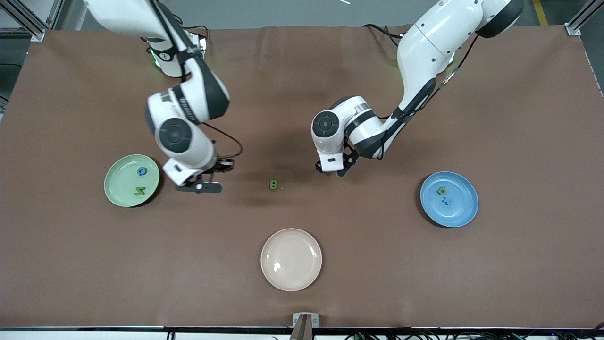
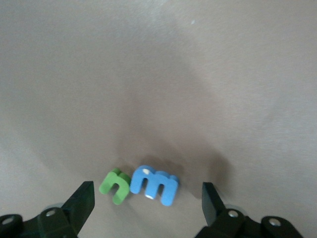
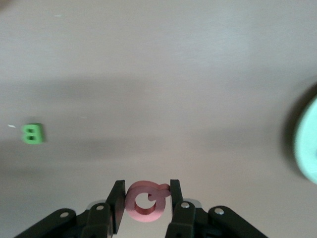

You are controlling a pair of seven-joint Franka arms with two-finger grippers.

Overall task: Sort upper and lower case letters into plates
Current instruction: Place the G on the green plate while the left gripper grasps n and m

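Observation:
The pale green plate (image 1: 113, 186) at the right arm's end holds a blue letter (image 1: 142, 171) and a green N (image 1: 139, 191). Beside it my right gripper (image 1: 211, 176) (image 3: 146, 198) is shut on a red Q (image 3: 147, 201), lifted off the table. The blue plate (image 1: 465, 210) at the left arm's end holds a green b (image 1: 441, 191) and a blue x (image 1: 447, 201). My left gripper (image 1: 332, 171) (image 2: 147, 193) is open over mid-table, with a green n (image 2: 115, 185) and a blue m (image 2: 156, 184) on the cloth between its fingers. A green B (image 1: 273, 184) (image 3: 32, 133) lies between the arms.
A cream-beige plate (image 1: 291, 259) sits near the front camera, mid-table, with nothing in it. Brown cloth covers the table. In the right wrist view the green plate's rim (image 3: 308, 144) shows at the frame's edge.

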